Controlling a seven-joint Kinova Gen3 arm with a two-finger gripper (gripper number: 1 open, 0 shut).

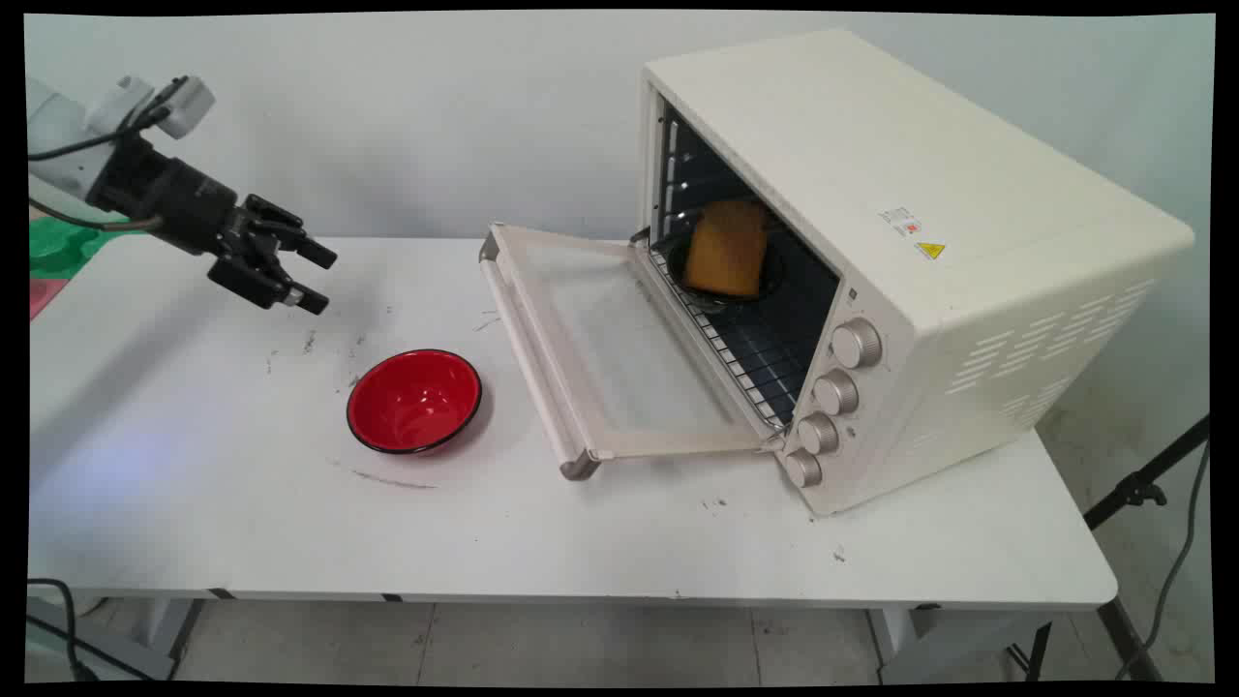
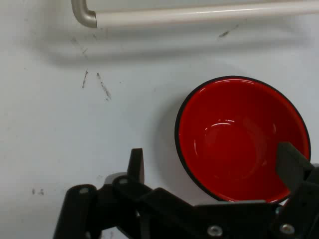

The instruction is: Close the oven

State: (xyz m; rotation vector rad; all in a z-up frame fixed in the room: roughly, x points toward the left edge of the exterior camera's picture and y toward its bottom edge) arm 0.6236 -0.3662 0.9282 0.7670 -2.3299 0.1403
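My black gripper (image 1: 319,280) hangs open above the table's left part, its two fingers spread and nothing between them. Below and to its right an empty red bowl with a black rim (image 1: 414,401) stands on the white table (image 1: 619,542). In the hand view the bowl (image 2: 241,137) lies at the right, with one fingertip (image 2: 135,164) left of it and the other in front of its rim. The gripper (image 2: 212,164) touches nothing. A cream toaster oven (image 1: 900,261) stands at the right with its door (image 1: 610,348) folded down. Inside, on the rack, a yellow-orange block (image 1: 726,247) rests on a dark plate.
The oven door's handle (image 1: 530,363) faces the bowl, and the same handle (image 2: 199,15) crosses the top of the hand view. Four knobs (image 1: 834,392) line the oven's front. Green and red things (image 1: 53,252) lie at the far left edge. Scuff marks dot the tabletop.
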